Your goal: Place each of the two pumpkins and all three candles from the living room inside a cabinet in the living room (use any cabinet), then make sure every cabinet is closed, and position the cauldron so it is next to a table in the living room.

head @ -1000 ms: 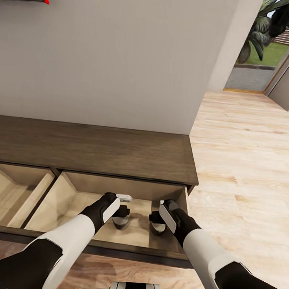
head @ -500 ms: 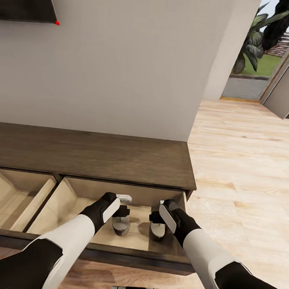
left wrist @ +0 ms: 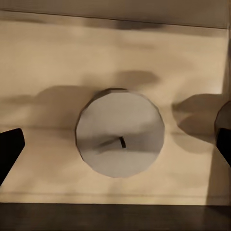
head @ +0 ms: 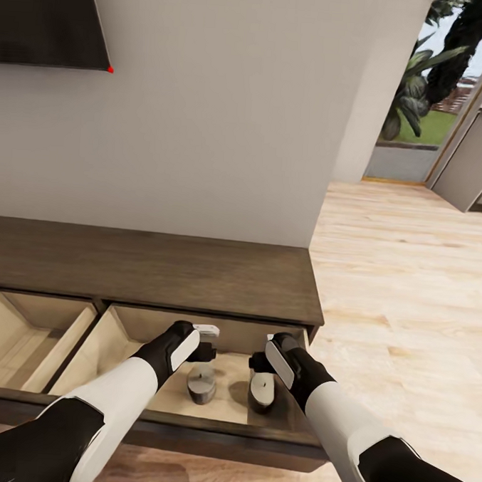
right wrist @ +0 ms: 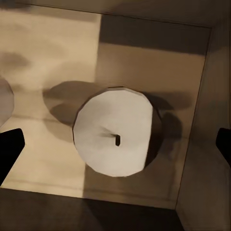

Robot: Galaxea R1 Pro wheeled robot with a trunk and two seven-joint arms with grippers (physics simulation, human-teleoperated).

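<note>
Your left claw (head: 204, 354) and right claw (head: 261, 362) hang wide open, each directly above a candle (head: 201, 388) (head: 262, 392) standing in the cabinet (head: 196, 270) drawer below; lifting carelessly could clip and topple them.

The head view is bright and even, with daylight at the doorway (head: 450, 90) and soft rendering. Both wrist views are dimmer and slightly blurred; each candle (left wrist: 120, 133) (right wrist: 115, 137) casts soft shadows across the drawer floor (left wrist: 48, 57).

Two candles (head: 201, 386) upright in the cabinet's (head: 153, 271) open drawer (head: 121, 333).
</note>
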